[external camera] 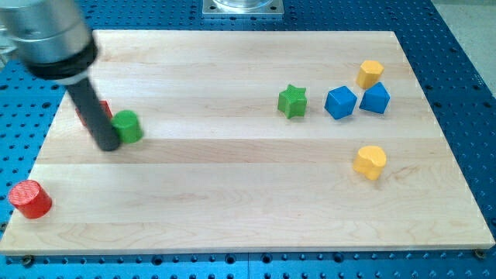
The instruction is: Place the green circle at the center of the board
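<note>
The green circle (pixel 128 126) sits on the wooden board (pixel 248 209) at the view's left. My tip (pixel 109 145) rests on the board just left of the green circle, touching or nearly touching its left side. The dark rod rises from it toward the view's top left and partly hides a red block (pixel 101 108) behind it, whose shape I cannot make out.
A red cylinder (pixel 30 199) lies at the bottom left. A green star (pixel 292 101) sits right of centre. Two blue blocks (pixel 340 102) (pixel 375 98) and two yellow blocks (pixel 370 74) (pixel 370 162) lie at the right.
</note>
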